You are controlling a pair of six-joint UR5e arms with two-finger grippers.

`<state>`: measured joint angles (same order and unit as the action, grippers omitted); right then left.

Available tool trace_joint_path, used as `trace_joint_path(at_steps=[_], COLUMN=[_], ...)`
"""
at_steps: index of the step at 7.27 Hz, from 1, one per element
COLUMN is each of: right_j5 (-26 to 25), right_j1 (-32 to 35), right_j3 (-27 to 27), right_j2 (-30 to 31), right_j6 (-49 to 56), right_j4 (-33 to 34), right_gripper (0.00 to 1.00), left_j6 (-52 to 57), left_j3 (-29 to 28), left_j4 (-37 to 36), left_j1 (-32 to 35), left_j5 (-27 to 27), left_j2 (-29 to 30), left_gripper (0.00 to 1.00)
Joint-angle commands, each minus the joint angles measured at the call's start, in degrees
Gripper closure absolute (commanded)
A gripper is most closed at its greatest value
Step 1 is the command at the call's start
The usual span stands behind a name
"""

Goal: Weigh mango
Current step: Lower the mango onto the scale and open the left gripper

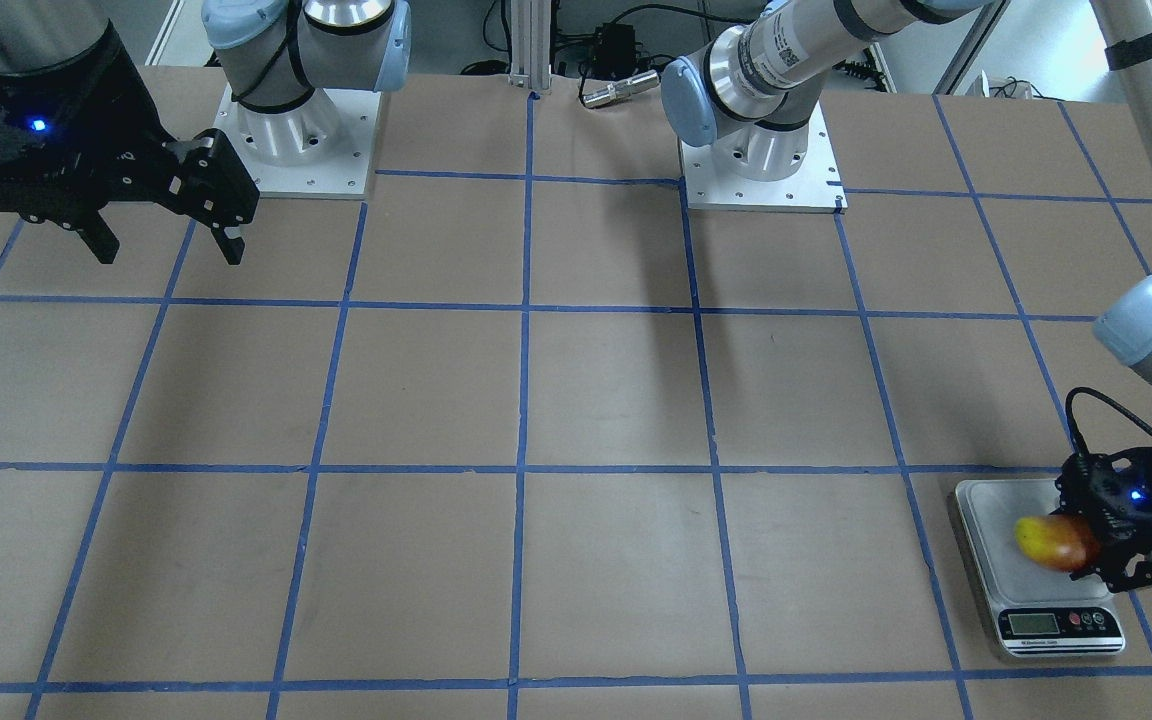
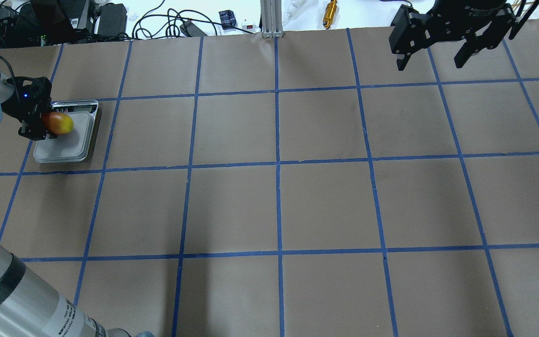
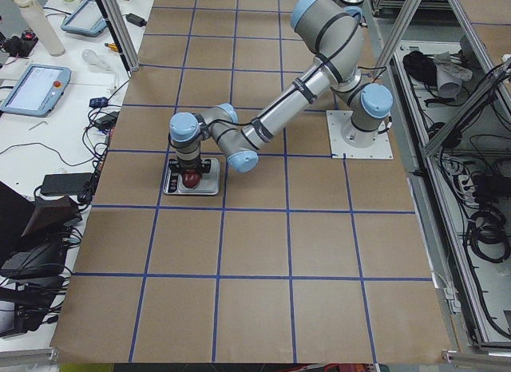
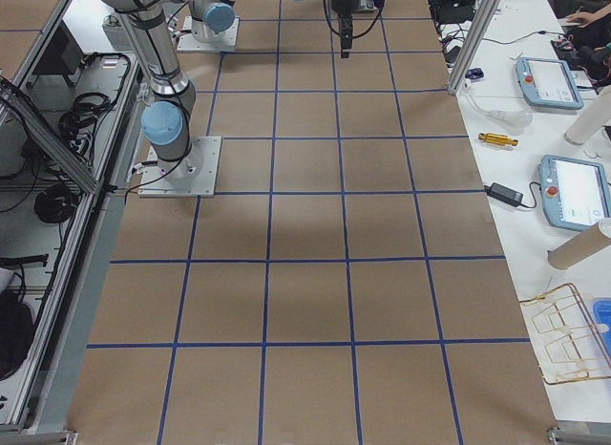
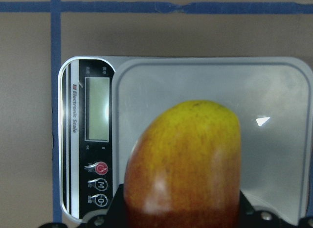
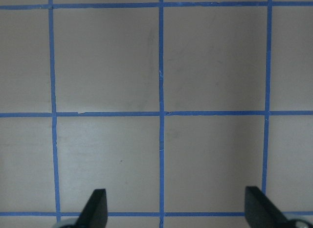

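The mango [image 1: 1051, 541], yellow at its tip and red-orange toward the gripper, is held in my left gripper [image 1: 1096, 545], which is shut on its red end over the silver scale [image 1: 996, 520]. In the left wrist view the mango [image 5: 183, 164] fills the lower middle above the scale's plate [image 5: 274, 101]; the display [image 5: 97, 108] looks blank. I cannot tell whether the mango touches the plate. The overhead view shows the mango [image 2: 59, 123] and scale [image 2: 66, 145] at the far left. My right gripper [image 1: 169, 250] is open and empty, high above the table, far from the scale.
The brown table carries a blue tape grid [image 2: 277, 164]. The two arm bases [image 1: 761, 165] stand on white plates at the robot's edge. Cables and boxes [image 2: 110, 18] lie beyond the far edge. The right wrist view shows only bare table between the open fingers [image 6: 95, 208].
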<state>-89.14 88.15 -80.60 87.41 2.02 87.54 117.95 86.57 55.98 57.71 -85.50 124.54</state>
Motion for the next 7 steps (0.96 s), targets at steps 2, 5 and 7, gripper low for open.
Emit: trace_joint_path(at_steps=[2, 5, 7], right_j5=[0.02, -0.07, -0.07], right_j1=[0.0, 0.0, 0.0], right_j3=[0.0, 0.0, 0.0], right_j2=[-0.05, -0.05, 0.04], right_j6=[0.0, 0.0, 0.0], right_j4=[0.0, 0.0, 0.0], right_gripper=[0.0, 0.0, 0.0], left_j6=[-1.67, -1.94, -2.63], left_j3=[0.71, 0.53, 0.44], left_j4=[0.18, 2.02, 11.3], left_j1=[0.03, 0.12, -0.14], left_j5=[-0.2, -0.2, -0.81], left_j2=[-0.17, -5.95, -12.62], left_gripper=[0.12, 0.0, 0.0])
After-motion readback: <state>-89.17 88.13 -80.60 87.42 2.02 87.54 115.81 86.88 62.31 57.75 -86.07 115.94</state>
